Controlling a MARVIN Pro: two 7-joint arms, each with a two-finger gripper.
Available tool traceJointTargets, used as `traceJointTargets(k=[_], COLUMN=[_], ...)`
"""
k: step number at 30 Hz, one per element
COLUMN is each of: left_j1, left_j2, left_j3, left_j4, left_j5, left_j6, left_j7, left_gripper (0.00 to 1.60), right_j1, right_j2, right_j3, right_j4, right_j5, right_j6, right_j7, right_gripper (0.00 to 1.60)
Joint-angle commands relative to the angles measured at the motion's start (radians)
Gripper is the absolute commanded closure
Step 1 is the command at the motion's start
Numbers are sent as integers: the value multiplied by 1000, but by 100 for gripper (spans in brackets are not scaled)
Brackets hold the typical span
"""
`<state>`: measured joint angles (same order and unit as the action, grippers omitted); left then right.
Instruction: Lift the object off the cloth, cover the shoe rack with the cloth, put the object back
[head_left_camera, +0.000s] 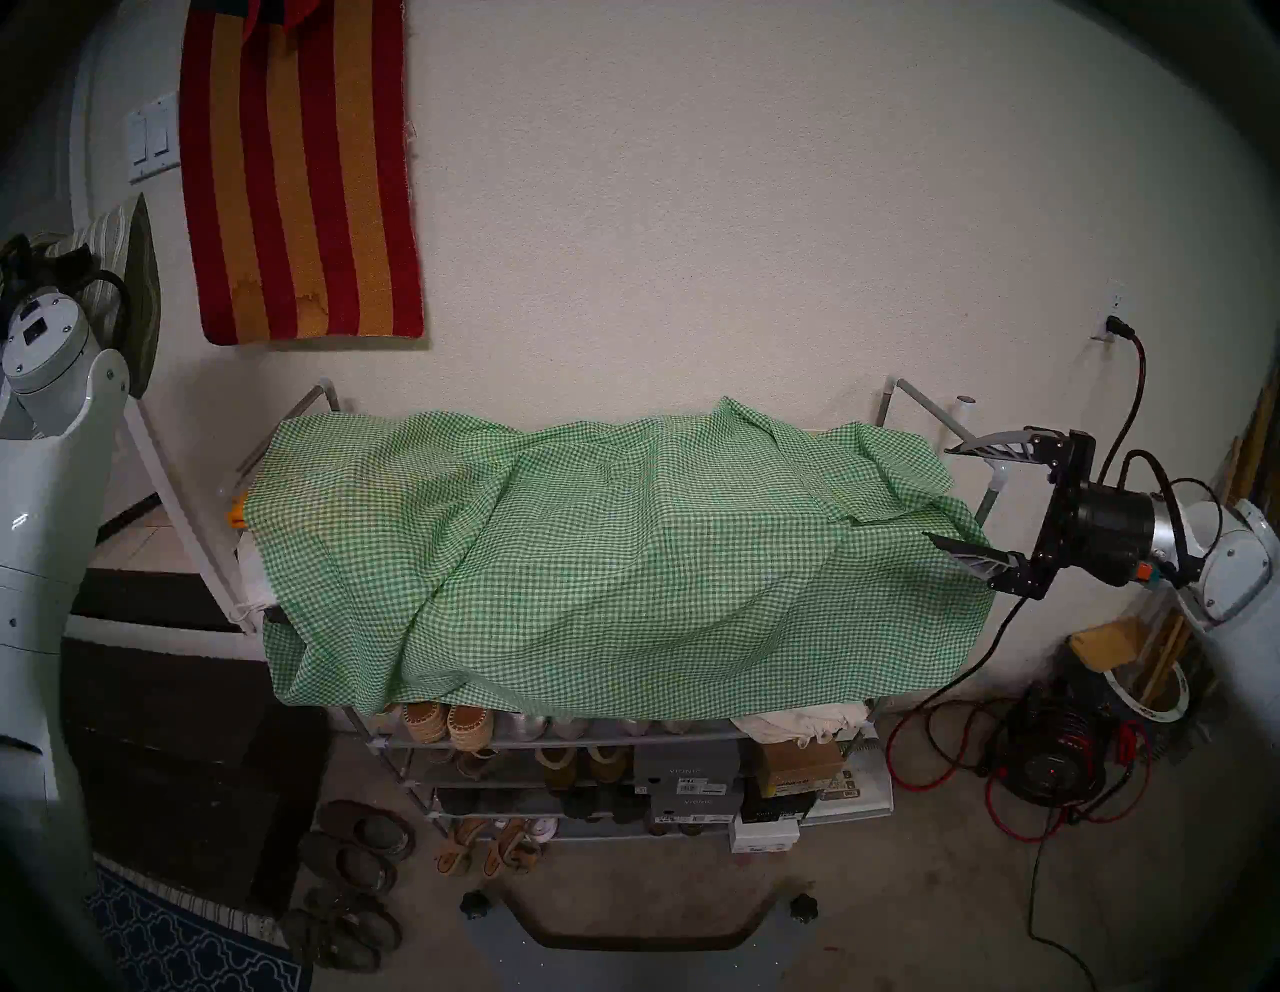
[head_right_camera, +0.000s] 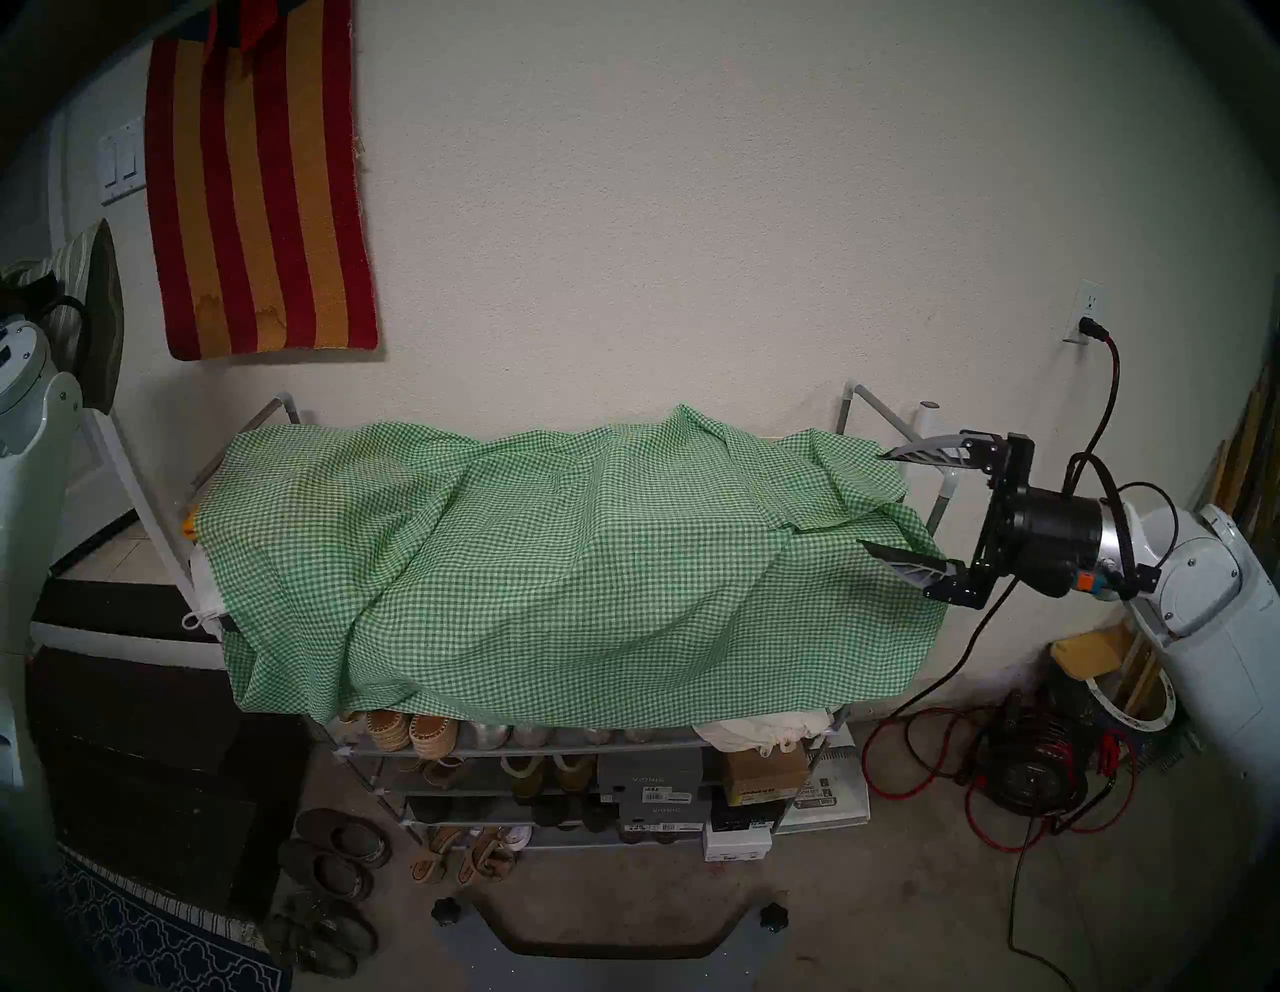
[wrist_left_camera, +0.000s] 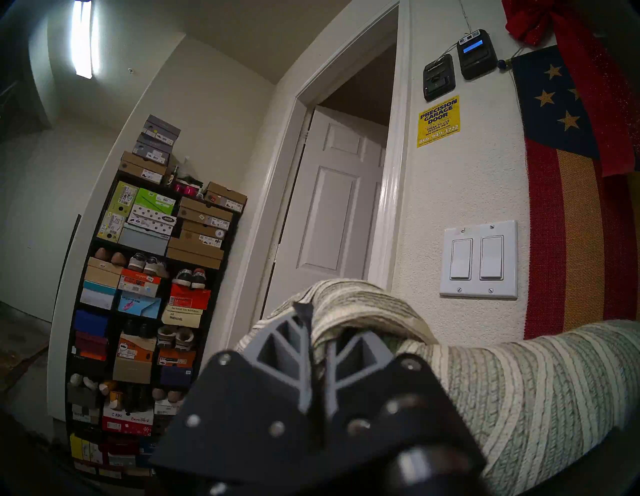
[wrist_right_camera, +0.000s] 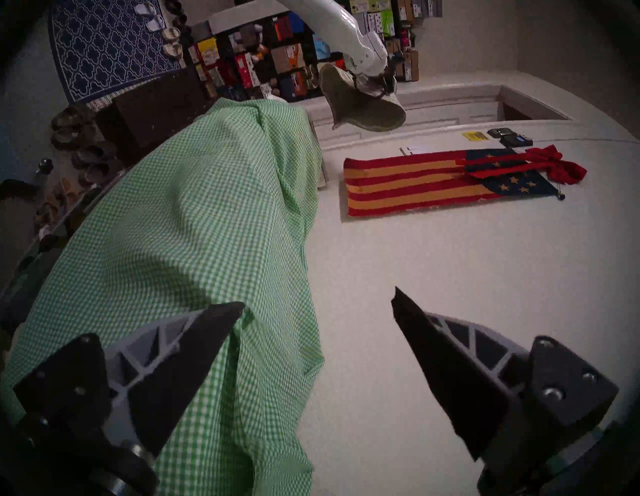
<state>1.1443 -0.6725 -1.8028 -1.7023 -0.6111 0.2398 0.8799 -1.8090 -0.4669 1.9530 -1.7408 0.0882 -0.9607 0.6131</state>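
Since cloth covers rack: floppy striped woven sun hat (wrist_left_camera: 519, 388) returns next
Left claw (wrist_left_camera: 317, 332): pinching hat — green-and-white gingham cloth (head_left_camera: 589, 547) lies down-right of it
Right claw (head_left_camera: 952, 495): spread, empty — nearer the cloth

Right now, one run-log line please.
left gripper: shut on sun hat, raised | right gripper: open, empty | cloth: draped over shoe rack | next: replace hat

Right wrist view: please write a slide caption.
Open right gripper beside the cloth draped over the rack; left arm holds the hat.
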Motion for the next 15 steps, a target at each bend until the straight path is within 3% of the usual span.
traceJointTargets(k=[1, 7, 15], left_j1=[-2, -3, -3], left_j2=[-2, -3, -4], left_j3=[-4, -5, -6], left_j4=[-2, -2, -2], left_j5=[-1, 0, 1], left_j6=[-2, -1, -1], left_j7=[3, 4, 5], left_gripper=[160, 160, 160], right_j1=[-76, -156, -210], right_j2=[-92, -148, -157], right_j3=[97, 177, 271], right_j4=[-13, -114, -251], right_j5=[-22, -6, 11], right_j6=[1, 1, 1], right_j7=[-6, 7, 50], right_gripper=[0, 0, 0])
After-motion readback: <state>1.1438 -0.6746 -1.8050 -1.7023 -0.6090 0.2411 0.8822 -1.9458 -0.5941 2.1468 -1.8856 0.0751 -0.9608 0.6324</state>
